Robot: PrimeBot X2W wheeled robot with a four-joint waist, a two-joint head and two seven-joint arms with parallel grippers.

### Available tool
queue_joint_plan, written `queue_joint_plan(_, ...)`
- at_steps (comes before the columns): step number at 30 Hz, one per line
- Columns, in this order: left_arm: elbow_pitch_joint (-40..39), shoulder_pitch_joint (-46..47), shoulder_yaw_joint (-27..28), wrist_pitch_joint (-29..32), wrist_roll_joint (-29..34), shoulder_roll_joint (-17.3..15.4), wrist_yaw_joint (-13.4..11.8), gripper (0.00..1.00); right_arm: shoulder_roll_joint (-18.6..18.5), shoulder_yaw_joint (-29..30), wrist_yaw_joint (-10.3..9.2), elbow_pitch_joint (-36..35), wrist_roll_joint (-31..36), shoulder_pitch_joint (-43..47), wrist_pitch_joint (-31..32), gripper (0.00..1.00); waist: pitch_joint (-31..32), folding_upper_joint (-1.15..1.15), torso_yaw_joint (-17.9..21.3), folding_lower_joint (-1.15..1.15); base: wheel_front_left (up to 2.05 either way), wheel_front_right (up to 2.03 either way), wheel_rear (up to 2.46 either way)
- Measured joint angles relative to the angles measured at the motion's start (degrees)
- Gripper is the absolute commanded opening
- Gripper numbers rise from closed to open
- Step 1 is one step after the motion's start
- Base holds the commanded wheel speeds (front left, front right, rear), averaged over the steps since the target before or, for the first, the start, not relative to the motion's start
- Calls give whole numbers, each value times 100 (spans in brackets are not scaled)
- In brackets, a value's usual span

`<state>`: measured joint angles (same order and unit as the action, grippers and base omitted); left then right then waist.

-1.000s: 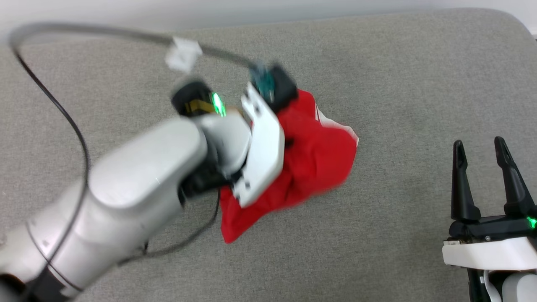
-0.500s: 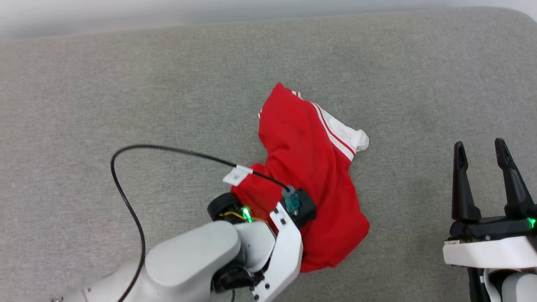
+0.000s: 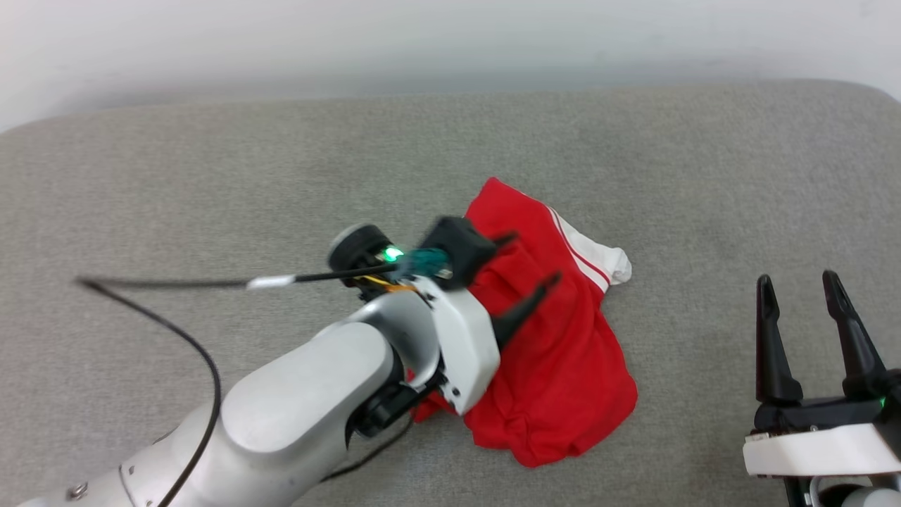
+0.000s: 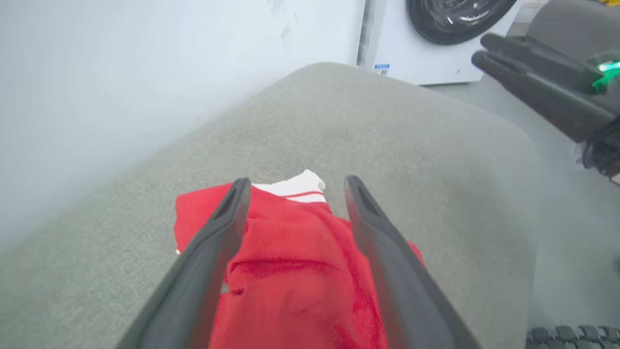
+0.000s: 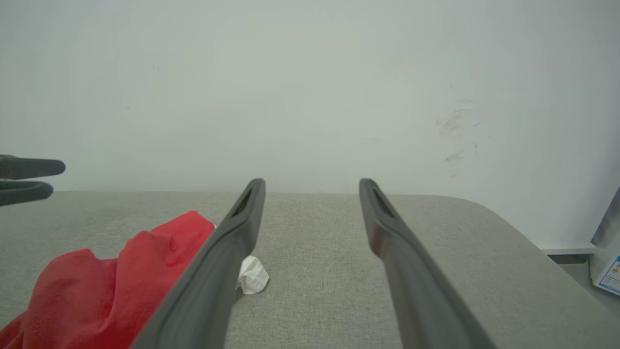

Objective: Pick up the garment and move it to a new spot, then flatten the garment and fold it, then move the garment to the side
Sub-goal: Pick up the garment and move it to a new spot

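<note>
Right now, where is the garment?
In the head view the garment lies crumpled on the grey cushion, beneath the left gripper, left of the right gripper.

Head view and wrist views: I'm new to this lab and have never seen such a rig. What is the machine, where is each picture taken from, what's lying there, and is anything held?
It is a wheeled robot with two arms, each ending in two long dark fingers. The head view looks down from a camera on its head. In it, the left arm's fingers reach over a crumpled red T-shirt with white sleeves, which lies on a grey padded surface. The right arm's fingers sit at the lower right, apart from the shirt. Each wrist view looks along that arm's own fingers, which rise from the bottom edge. The left wrist view also shows a white washing machine. Nothing is held: both pairs of fingers stand open.
</note>
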<state>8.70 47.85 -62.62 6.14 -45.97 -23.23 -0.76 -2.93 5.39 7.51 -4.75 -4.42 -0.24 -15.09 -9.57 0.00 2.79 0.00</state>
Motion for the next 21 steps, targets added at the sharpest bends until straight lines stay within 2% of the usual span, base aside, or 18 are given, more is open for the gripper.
queue_joint_plan(4, 163, -237, 338, -996, 400, -42, -650, 100, 0, 37, 0, 53, -9, 61, 1, 100, 113, 0, -112, 0, 0, 0, 0)
queue_joint_plan(5, 163, -237, 338, -996, 400, -42, -650, 100, 0, 37, 0, 53, -9, 61, 1, 100, 113, 0, -112, 0, 0, 0, 0)
queue_joint_plan(10, 367, -740, 702, -1833, 554, -71, -1367, 100, 0, 79, 0, 100, -19, 146, 1, 100, 220, 0, -237, 0, 0, 0, 0)
queue_joint_plan(14, 399, -1201, 1141, -2075, 651, -177, -1882, 100, 0, 88, 0, 131, -26, 162, 1, 100, 286, 0, -305, 0, 0, 0, 0)
queue_joint_plan(17, 218, -1678, 1667, -2103, 793, -204, -2204, 100, -1, 98, 0, 142, -49, 192, 1, 100, 343, 0, -338, 0, 0, 0, 0)
queue_joint_plan(21, -198, -2376, 2504, -2108, 1293, -160, -2466, 100, -1, 113, 0, 165, -68, 261, 1, 100, 408, 0, -368, 0, 0, 0, 0)
